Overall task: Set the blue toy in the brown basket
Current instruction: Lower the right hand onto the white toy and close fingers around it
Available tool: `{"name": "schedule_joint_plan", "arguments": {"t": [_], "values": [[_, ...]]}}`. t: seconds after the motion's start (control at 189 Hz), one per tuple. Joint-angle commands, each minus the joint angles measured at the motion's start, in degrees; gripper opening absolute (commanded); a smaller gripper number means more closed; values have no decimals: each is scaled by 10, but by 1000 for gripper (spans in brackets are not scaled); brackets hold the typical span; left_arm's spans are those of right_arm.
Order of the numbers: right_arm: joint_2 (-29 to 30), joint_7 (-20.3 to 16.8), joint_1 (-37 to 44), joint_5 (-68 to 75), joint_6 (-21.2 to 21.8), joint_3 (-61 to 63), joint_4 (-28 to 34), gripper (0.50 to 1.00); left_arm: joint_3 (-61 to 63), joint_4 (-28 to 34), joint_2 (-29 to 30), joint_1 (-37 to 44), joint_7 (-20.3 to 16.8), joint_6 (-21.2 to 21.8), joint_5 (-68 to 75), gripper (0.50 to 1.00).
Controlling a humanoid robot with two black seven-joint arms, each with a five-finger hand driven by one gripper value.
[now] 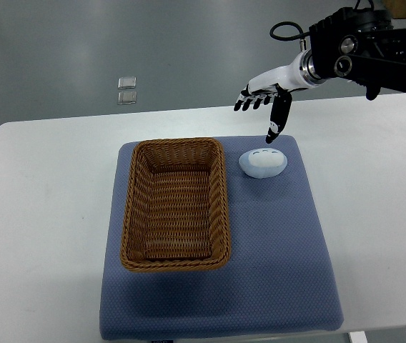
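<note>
A pale blue rounded toy (pixel 264 163) lies on the blue mat (pixel 274 257), just right of the brown wicker basket (pixel 175 204). The basket holds nothing that I can see. My right hand (pixel 264 107) reaches in from the upper right and hovers just above and behind the toy. Its fingers are spread, with the thumb pointing down toward the toy's top. Nothing is in its grasp. My left arm does not show.
The mat lies on a white table (pixel 38 214). Two small clear squares (pixel 127 90) sit on the grey floor beyond the table's far edge. The black forearm (pixel 374 53) crosses the upper right corner.
</note>
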Motion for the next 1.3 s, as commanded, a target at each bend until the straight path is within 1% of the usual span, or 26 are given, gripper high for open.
{"name": "schedule_joint_plan", "arguments": {"t": [0.0, 0.122, 0.233, 0.354, 0.466, 0.698, 0.836, 1.021, 1.164, 1.212, 1.243, 1.249, 1.254, 1.259, 1.265, 1.275, 1.291, 1.296], "values": [[8, -24, 3, -16, -3, -10, 1, 913, -1, 0, 0, 0, 0, 0, 0, 1000], [16, -27, -8, -12, -5, -8, 0, 913, 0, 0, 0, 0, 0, 0, 0, 1000], [22, -27, -32, -15, -24, -8, -2, 913, 0, -1, 0, 0, 0, 0, 0, 1000], [27, -25, -50, -9, -31, -2, -9, 913, 0, 0, 0, 0, 0, 0, 0, 1000], [44, -24, -79, -11, -46, -2, -37, 913, 0, 0, 0, 0, 0, 0, 0, 1000], [67, -21, -123, -12, -69, 13, -71, 913, -3, 0, 0, 0, 0, 1, 0, 1000], [84, -16, -148, -18, -96, 13, -92, 911, -2, 0, 0, 0, 0, 1, 0, 1000], [103, -15, -167, -19, -111, 13, -112, 911, -1, 0, 0, 0, 0, 1, 0, 1000], [103, -15, -171, -20, -112, 11, -117, 907, -1, 0, 0, 0, 0, 1, 0, 1000], [103, -15, -172, -20, -112, 11, -120, 897, 0, 0, 0, 0, 0, 1, 0, 1000], [103, -15, -174, -20, -113, 11, -122, 874, 0, 0, 0, 0, 0, 1, 0, 1000], [103, -15, -175, -20, -113, 11, -123, 856, 0, 0, 0, 0, 0, 1, 0, 1000], [103, -15, -175, -20, -113, 11, -123, 856, 0, 0, 0, 0, 0, 1, 0, 1000], [103, -15, -175, -20, -113, 11, -123, 832, 0, 0, 0, 0, 0, 1, 0, 1000], [103, -15, -175, -20, -113, 11, -123, 832, 0, 0, 0, 0, 0, 1, 0, 1000], [103, -15, -178, -20, -113, 10, -124, 797, 0, 0, 0, 0, 0, 1, 0, 1000], [103, -15, -179, -20, -113, 10, -124, 785, 0, 0, 0, 0, 0, 1, 0, 1000], [103, -15, -180, -20, -113, 9, -124, 772, 0, 0, 0, 0, 0, 1, 0, 1000]]}}
